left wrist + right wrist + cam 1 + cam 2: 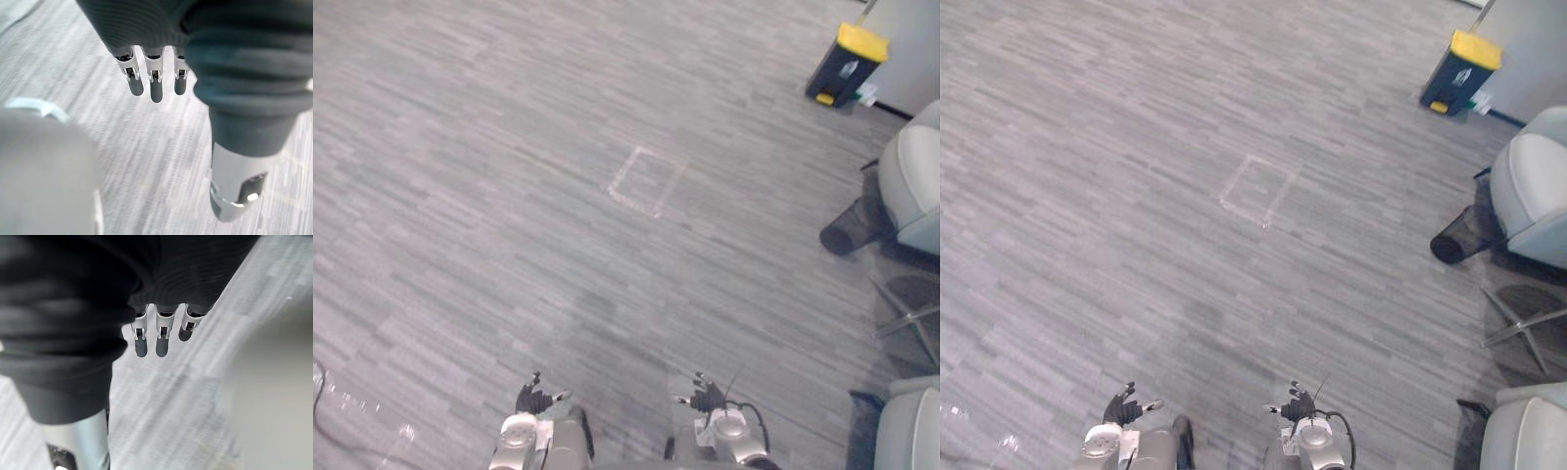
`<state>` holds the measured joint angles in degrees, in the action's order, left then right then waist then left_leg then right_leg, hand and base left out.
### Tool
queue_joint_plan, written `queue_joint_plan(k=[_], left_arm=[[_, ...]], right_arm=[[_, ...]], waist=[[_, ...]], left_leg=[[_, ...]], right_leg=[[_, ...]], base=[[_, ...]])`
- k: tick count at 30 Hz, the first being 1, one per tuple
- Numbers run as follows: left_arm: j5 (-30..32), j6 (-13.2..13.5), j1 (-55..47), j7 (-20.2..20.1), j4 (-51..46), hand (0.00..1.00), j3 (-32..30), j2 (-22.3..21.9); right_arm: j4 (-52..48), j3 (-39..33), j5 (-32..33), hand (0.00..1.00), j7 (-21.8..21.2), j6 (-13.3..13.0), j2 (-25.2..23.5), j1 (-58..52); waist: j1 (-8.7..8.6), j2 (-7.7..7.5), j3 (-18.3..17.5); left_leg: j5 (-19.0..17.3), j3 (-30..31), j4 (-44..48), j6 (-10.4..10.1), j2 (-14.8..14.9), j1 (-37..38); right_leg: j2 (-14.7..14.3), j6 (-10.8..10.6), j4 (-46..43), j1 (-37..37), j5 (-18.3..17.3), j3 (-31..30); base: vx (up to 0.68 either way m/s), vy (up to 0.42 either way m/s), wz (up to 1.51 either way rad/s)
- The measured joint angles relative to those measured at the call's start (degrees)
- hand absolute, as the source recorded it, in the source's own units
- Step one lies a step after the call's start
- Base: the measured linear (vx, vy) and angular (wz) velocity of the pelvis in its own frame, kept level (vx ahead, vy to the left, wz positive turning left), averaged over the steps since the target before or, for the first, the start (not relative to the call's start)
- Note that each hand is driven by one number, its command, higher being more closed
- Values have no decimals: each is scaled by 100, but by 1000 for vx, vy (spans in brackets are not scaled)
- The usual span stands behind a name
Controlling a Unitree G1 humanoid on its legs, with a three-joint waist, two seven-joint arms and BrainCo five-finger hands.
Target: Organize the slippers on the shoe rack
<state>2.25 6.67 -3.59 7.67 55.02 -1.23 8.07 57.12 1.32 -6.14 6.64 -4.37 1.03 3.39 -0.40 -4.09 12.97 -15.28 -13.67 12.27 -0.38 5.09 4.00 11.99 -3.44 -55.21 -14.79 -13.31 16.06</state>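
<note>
Carpet (pixel 509 196) in grey streaks spreads out from me on every side. My left hand (pixel 533 399) hangs low at 7 o'clock and my right hand (pixel 707 398) at 5 o'clock. They are apart from each other, and both are above bare floor.

In the left wrist view my fingers (pixel 155 85) point straight out in a loose row with the thumb (pixel 234 191) set off to one side. They are spread wide with nothing between them. The right wrist view shows the same: the fingers (pixel 161 338) are straight and relaxed, the hand is wide, and it holds nothing. Only the striped carpet lies past the tips.

A pale taped square (pixel 646 181) is marked on the floor at 12 o'clock, well ahead of both hands. At 2 o'clock, far off, a dark bin with a yellow lid (pixel 845 65) stands against a light wall. At 3 o'clock there is a grey padded chair (pixel 915 176) with a black cylinder (pixel 847 233) lying just beside it on the carpet. The chair's metal legs (pixel 911 318) splay out below the seat. At 4 o'clock the corner of a second grey seat (pixel 906 431) comes in near my right side.

I cannot tell where the slippers or the shoe rack are from what lies before me.
</note>
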Motion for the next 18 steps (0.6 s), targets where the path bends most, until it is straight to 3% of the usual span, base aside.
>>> queue_joint_plan(k=[1,2,3,4,6,7,8,9,10,11,12,13,14,15,17,18], left_arm=[[0,-7,2,-4,35,0,1,-36],[0,-13,1,-5,38,0,3,-43],[5,-24,5,-9,48,0,11,-71],[22,-25,14,-11,53,0,10,-80],[74,3,-63,-4,64,0,-9,-85],[113,15,-109,-9,112,0,-13,-35],[115,18,-90,-10,136,0,-19,-81],[136,32,-99,-14,185,0,-13,-237],[166,43,-103,-15,203,0,-12,-322],[160,30,-74,-18,214,0,-165,-427],[161,30,-66,-17,224,0,-211,-450],[159,41,-66,-21,230,0,-267,-476],[158,45,-70,-21,205,0,-307,-479],[149,59,-71,-21,120,0,-416,-476],[148,54,-75,-23,24,0,-447,-472],[128,80,-68,-30,-73,0,-462,-463]], right_arm=[[-4,0,1,0,1,-24,104,48],[-5,0,1,0,1,-30,129,69],[-38,-8,3,0,8,-52,231,122],[-56,-14,45,0,5,-66,262,134],[-156,-11,168,0,18,-63,305,90],[-138,1,174,0,17,-60,310,51],[-139,-5,175,0,22,-56,337,80],[-171,-49,165,0,17,-65,375,134],[-180,-90,161,0,13,-57,435,142],[-155,-121,173,0,6,-30,451,132],[-144,-118,172,0,6,-20,441,130],[-68,-96,171,0,2,63,416,80],[-42,-95,171,0,0,75,403,54],[49,-96,173,0,0,105,349,17],[50,-101,179,0,1,110,301,-82],[56,-105,183,0,3,116,304,-78]], waist=[[-28,129,58],[-45,158,65],[-91,259,106],[-111,283,122],[-195,231,105],[-211,192,43],[-212,294,45],[-231,598,-87],[-235,659,-63],[-249,727,-35],[-249,735,-36],[-232,761,-24],[-223,755,-10],[-135,696,17],[-52,568,-47],[-12,504,-30]], left_leg=[[-47,3,-167,-63,141,253],[-49,6,-205,-65,173,292],[-48,12,-332,-66,317,457],[-48,14,-375,-66,351,534],[-76,13,-573,-160,315,982],[-271,62,-527,-585,399,1526],[-270,70,-478,-586,487,1635],[-101,235,137,-731,773,1436],[185,449,786,-759,868,1274],[940,731,1968,-816,1012,860],[1270,802,2282,-834,1051,733],[1222,826,3772,-1007,1341,182],[1083,689,4281,-983,1472,-20],[713,320,5008,-779,1669,-342],[336,-92,5051,-678,1598,-855],[80,-243,4643,-577,1410,-1324]], right_leg=[[-140,162,701,-341,-163,361],[-174,179,966,-440,-158,443],[-333,225,2234,-763,52,609],[-374,214,2775,-855,240,615],[-458,31,4687,-896,1154,494],[-525,441,4725,-859,2132,254],[-559,599,4453,-885,2342,242],[-710,724,3494,-1185,1723,202],[-707,737,3159,-1142,1369,247],[-771,825,2990,-861,1008,314],[-805,836,2988,-754,921,319],[-980,904,3198,-195,706,325],[-1081,959,3328,70,615,311],[-1240,980,3695,673,517,212],[-1292,950,4177,1269,495,77],[-1297,898,4492,1602,520,-52]], base=[[579,-25,10],[575,-60,24],[474,-82,29],[623,-149,42],[694,-237,43],[784,-301,25],[973,-369,2],[826,-303,-16],[915,-315,-15],[727,-232,-9],[831,-235,-5],[545,-152,-6],[668,-184,-20],[496,-107,-33],[645,-98,-34],[644,-8,-44]])
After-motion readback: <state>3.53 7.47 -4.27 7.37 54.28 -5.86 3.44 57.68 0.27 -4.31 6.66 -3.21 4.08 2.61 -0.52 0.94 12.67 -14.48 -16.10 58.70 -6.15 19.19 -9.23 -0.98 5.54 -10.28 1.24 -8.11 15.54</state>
